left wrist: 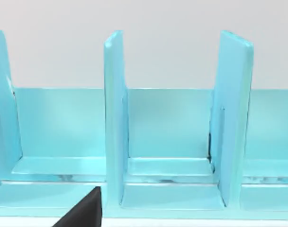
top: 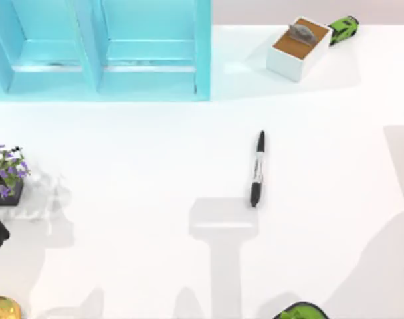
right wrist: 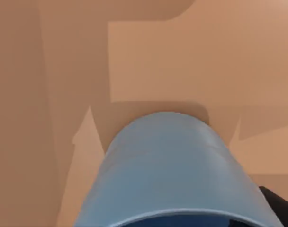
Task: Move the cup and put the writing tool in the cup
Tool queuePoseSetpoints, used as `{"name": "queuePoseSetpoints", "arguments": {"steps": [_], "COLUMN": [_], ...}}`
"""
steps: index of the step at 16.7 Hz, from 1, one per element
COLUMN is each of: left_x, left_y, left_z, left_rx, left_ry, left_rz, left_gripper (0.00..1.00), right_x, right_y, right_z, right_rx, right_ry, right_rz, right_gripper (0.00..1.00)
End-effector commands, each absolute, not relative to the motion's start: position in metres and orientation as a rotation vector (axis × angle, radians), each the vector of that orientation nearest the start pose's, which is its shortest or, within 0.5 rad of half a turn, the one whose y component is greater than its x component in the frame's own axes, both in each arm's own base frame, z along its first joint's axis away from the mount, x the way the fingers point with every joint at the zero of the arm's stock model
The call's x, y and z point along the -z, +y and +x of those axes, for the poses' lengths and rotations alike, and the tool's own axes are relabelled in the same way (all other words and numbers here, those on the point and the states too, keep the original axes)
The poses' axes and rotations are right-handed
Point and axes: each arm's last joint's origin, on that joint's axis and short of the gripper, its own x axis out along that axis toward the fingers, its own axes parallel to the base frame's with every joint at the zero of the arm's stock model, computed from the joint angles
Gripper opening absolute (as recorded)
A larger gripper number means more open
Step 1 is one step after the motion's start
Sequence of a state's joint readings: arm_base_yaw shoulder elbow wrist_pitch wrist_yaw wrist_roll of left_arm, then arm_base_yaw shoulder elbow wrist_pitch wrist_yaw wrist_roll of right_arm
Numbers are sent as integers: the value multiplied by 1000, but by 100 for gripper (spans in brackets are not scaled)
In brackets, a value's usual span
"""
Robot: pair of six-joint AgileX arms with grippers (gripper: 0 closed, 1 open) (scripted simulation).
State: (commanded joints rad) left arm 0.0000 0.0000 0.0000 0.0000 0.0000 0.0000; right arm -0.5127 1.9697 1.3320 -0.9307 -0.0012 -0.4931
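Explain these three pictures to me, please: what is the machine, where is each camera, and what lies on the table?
A two-armed AgileX robot works at a white table. One camera looks down from above; the others ride on each wrist. From above you see a black marker lying flat mid-table, a turquoise rack at the back left, a white box with a green toy car at the back right, and a flower pot at the left edge. The left wrist camera faces the rack. The right wrist camera looks closely over a light-blue cup.
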Motion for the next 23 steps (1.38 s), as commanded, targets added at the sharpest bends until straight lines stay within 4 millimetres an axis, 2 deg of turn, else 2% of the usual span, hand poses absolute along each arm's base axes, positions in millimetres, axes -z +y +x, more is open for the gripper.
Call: {"name": "queuePoseSetpoints", "arguments": {"steps": [7,9,11,13,16,18,20,23], "left_x": [-160,-160,-160,-160,-160,-160,-160,-160], "left_y": [-1,-1,-1,-1,-1,-1,-1,-1], "left_z": [106,106,106,106,106,106,106,106], "left_rx": [0,0,0,0,0,0,0,0], "left_ry": [0,0,0,0,0,0,0,0], "left_rz": [0,0,0,0,0,0,0,0], "left_gripper": [100,100,100,100,100,100,100,100], "right_x": [-148,-160,-182,-210,-256,-282,-296,-297], "right_y": [-174,-166,-146,-116,-65,-38,-25,-25], "right_z": [317,322,330,336,332,324,318,318], "right_rx": [12,20,24,19,12,11,11,11], "right_ry": [1565,1559,1557,1573,1592,1581,1567,1566], "right_rz": [11,14,20,26,19,12,11,11], "right_gripper": [0,0,0,0,0,0,0,0]}}
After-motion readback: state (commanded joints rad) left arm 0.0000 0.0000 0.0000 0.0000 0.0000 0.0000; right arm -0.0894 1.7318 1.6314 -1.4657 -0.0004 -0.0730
